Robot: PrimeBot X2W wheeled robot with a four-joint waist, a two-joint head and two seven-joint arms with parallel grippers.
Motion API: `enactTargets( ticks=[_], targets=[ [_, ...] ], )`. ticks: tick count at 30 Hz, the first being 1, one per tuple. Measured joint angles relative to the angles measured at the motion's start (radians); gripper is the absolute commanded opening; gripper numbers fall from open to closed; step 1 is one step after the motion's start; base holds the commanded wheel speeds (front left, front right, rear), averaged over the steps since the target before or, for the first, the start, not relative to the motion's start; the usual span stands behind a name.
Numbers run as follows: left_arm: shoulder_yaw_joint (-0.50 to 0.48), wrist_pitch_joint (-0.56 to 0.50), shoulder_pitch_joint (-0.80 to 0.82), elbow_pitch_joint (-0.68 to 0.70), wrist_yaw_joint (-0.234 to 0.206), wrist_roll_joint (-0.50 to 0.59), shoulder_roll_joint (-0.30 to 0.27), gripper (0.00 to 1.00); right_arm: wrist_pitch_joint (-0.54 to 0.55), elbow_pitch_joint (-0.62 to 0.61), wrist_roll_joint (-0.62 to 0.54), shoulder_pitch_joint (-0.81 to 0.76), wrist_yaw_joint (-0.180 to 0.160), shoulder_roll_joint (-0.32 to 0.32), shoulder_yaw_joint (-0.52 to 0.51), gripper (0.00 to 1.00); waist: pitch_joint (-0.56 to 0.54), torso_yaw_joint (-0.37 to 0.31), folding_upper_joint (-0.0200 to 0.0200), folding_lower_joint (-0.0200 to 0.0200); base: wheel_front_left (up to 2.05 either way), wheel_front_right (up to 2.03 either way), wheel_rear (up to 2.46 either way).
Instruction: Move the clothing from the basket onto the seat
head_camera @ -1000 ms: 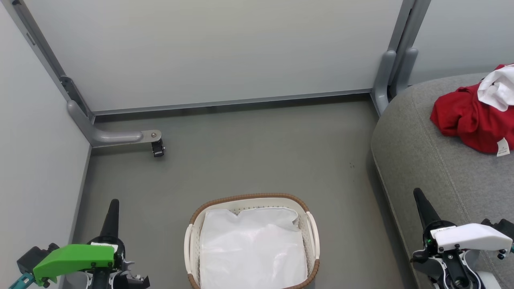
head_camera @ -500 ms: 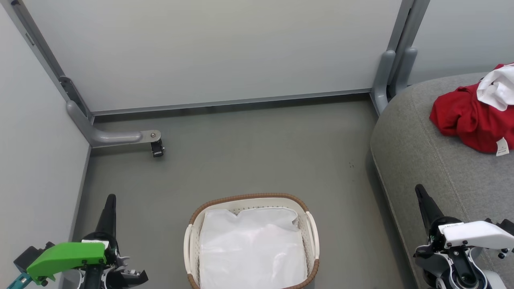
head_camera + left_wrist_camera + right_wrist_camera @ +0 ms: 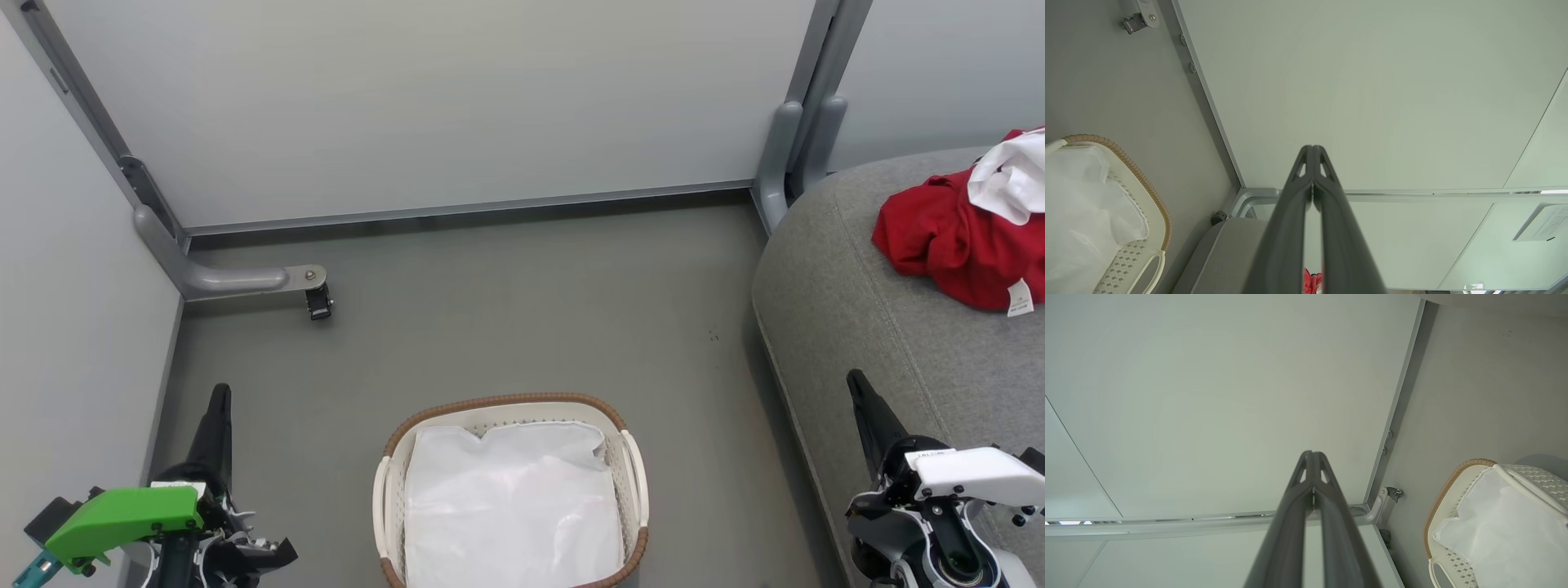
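The red clothing (image 3: pixel 951 245) lies crumpled on the grey seat (image 3: pixel 865 327) at the right edge of the head view, with a white piece (image 3: pixel 1008 175) on top of it. On the floor at bottom centre stands the white basket (image 3: pixel 392 474) with a brown rim; inside it I see a flat white sheet (image 3: pixel 510 506) and no red fabric. My left gripper (image 3: pixel 219 394) is shut and empty at the lower left. My right gripper (image 3: pixel 855 377) is shut and empty at the lower right, over the seat's front edge. The basket (image 3: pixel 1155 204) (image 3: pixel 1447 486) also appears in both wrist views.
Pale partition walls close off the back and left. A grey bracket foot with a small caster (image 3: pixel 318 302) juts onto the floor at the left. A grey post (image 3: pixel 788 147) stands by the seat's back corner. Bare grey floor (image 3: pixel 522 310) lies between basket and wall.
Both grippers have moved up a little and slightly outward in the head view. Clothing and basket have not moved.
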State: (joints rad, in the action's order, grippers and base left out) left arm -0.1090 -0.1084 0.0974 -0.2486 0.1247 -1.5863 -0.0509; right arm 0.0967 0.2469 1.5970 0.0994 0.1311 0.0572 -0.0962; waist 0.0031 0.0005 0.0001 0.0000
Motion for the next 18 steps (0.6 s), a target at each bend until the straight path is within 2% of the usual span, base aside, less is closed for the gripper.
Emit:
enactTargets(
  ticks=[18],
  targets=[
    [-0.006, -0.005, 0.007, 0.003, 0.004, -0.025, 0.001, 0.00, 0.009, -0.001, 0.023, 0.004, 0.000, -0.001, -0.007, 0.00, 0.000, -0.001, 0.0000, 0.0000, 0.00, 0.00, 0.00]
  ],
)
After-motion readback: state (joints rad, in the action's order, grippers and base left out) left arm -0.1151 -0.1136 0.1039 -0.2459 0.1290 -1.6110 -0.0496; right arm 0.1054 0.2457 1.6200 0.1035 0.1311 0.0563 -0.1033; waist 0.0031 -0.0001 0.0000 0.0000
